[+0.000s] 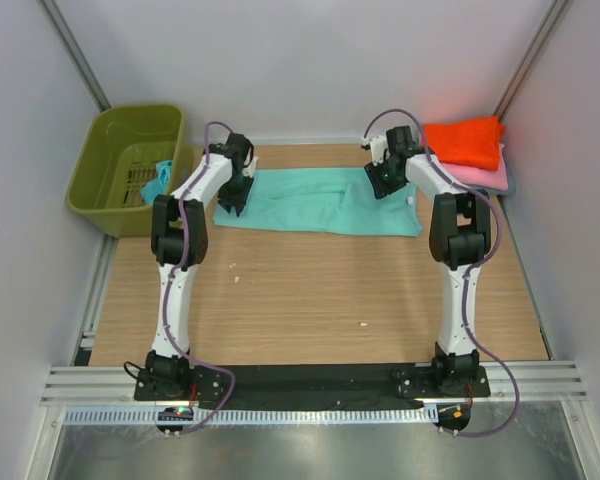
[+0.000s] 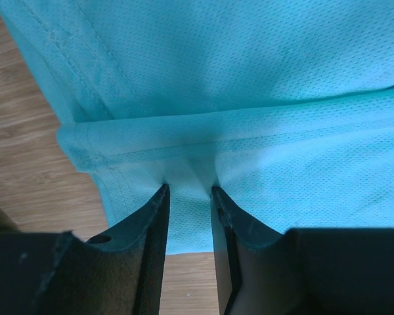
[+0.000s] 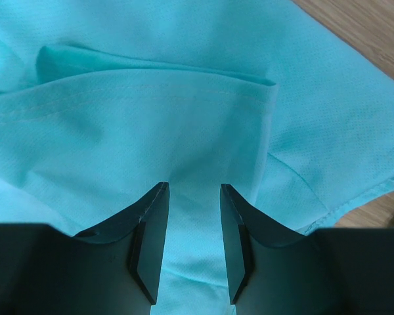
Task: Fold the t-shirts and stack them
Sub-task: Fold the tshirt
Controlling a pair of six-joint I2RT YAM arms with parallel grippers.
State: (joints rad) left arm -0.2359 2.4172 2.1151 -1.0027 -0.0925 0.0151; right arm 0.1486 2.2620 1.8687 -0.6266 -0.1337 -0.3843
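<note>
Overhead, wooden table (image 1: pixel 310 300), white walls (image 1: pixel 310 60)

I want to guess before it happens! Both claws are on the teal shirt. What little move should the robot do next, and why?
Probably open the left gripper wider, then close it to grip the cloth. The left gripper has no teal shirt cloth bunched between its fingers, and the right gripper has none between its fingers either, at opposite ends of the shirt, which lies flat as a long strip on the table.
</note>
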